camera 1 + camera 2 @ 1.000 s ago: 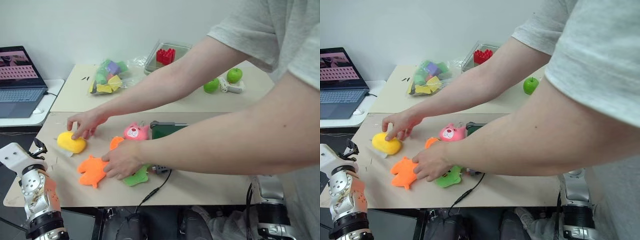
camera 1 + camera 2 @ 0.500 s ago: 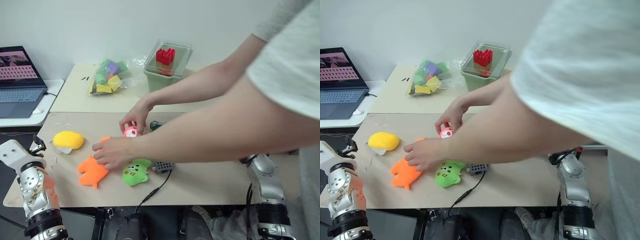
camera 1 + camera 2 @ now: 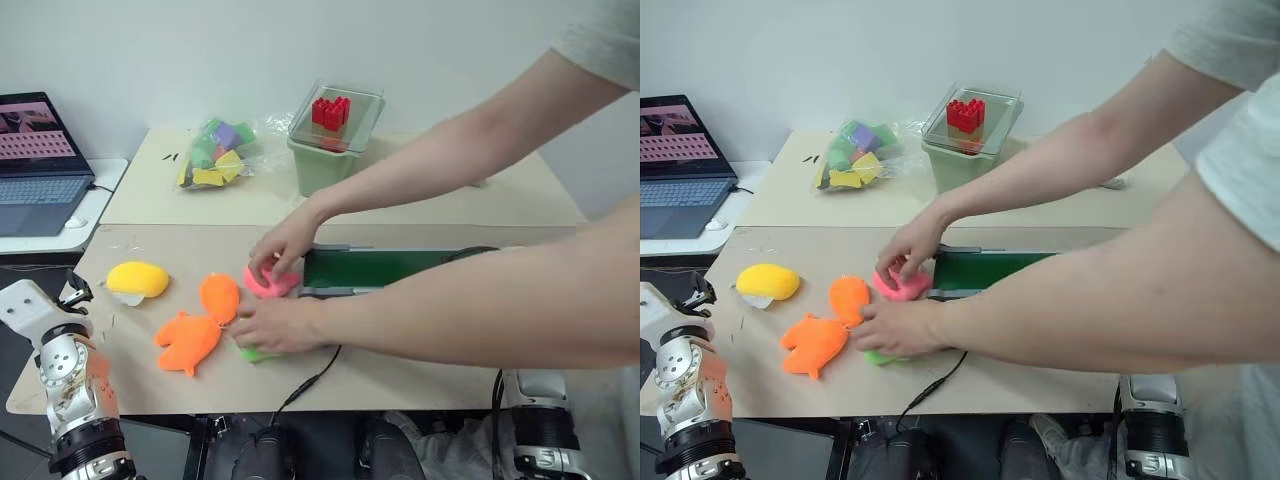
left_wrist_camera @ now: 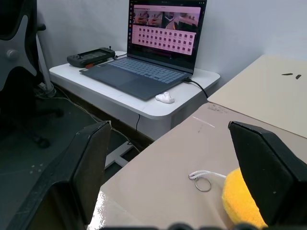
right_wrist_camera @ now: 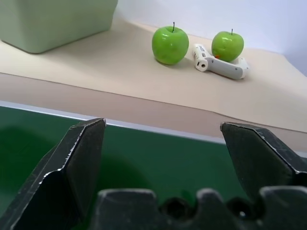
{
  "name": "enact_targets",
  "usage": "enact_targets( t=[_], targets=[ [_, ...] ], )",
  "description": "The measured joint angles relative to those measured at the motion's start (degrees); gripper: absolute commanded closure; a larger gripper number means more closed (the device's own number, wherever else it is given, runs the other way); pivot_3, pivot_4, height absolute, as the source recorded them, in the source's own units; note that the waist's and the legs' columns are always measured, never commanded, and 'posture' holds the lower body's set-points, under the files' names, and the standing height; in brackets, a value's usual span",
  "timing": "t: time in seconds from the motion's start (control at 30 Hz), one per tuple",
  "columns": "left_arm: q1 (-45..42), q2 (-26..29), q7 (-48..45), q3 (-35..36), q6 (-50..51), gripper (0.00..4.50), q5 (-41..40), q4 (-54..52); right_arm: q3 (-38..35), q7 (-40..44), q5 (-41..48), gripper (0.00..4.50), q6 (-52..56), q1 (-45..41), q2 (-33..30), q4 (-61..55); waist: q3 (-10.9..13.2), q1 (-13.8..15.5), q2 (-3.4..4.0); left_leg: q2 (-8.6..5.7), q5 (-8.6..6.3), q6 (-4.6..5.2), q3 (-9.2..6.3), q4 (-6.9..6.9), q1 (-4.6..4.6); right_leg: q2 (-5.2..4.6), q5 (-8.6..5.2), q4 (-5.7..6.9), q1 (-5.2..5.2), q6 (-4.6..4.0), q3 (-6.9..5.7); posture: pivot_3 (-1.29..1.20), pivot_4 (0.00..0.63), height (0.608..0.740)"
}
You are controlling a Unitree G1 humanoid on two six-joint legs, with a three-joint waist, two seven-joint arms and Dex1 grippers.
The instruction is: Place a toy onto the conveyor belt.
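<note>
The conveyor belt (image 3: 385, 268) is seen at mid-table, just right of the plush toys, where a person's hands (image 3: 283, 250) are laid on a pink toy (image 3: 268, 283). No toy is yet grasped: the left gripper (image 4: 177, 177) is held spread near the yellow toy (image 3: 138, 279) and the right gripper (image 5: 163, 158) spread over the belt. A reach and a pinch on a toy are judged to be called for next.

Ahead of the left gripper (image 4: 168, 191), between its spread fingers, bare tabletop (image 4: 158, 177) is seen — only a yellow toy (image 4: 242, 203) stands near. The conveyor belt (image 3: 375, 268) is crossed by a person's arms (image 3: 440, 170) — access is blocked.
</note>
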Motion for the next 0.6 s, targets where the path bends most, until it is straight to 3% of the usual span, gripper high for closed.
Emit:
enact_targets(
  t=[0.6],
  targets=[
    [1.0, -0.1, -0.9, -0.3, 0.2, 0.33, -0.4, -2.0, 0.3, 0.4, 0.0, 0.00, -1.6, -2.2, 0.4, 1.8, 0.0, -0.2, 0.00, 0.00, 0.01, -0.01, 0.00, -0.02, 0.00, 0.00, 0.00, 0.00, -0.01, 0.00, 0.00, 0.00, 0.150, 0.740]
  ],
)
